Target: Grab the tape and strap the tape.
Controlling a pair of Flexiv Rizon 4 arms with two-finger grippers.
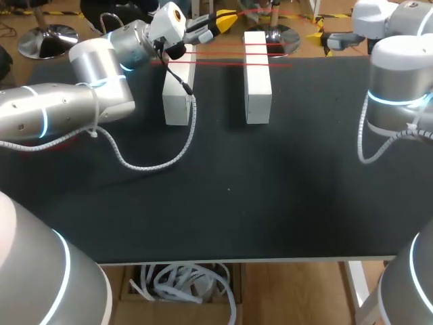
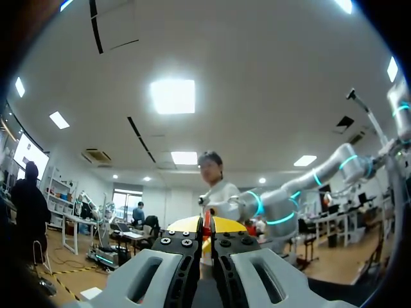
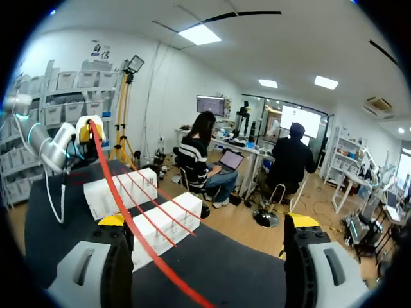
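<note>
We could read no text, label, brand, number or sign on the desk (image 1: 270,203) or on anything it carried.

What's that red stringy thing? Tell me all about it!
The red tape is a thin, flat strip, stretched tight in several lines across the tops of two white blocks at the far side of the black table. The left tool pinches it. A longer stretch runs from there and passes between the open fingers of the right tool.

Left white block (image 1: 177,101) — far end behind the left arm (image 1: 101,74)
</note>
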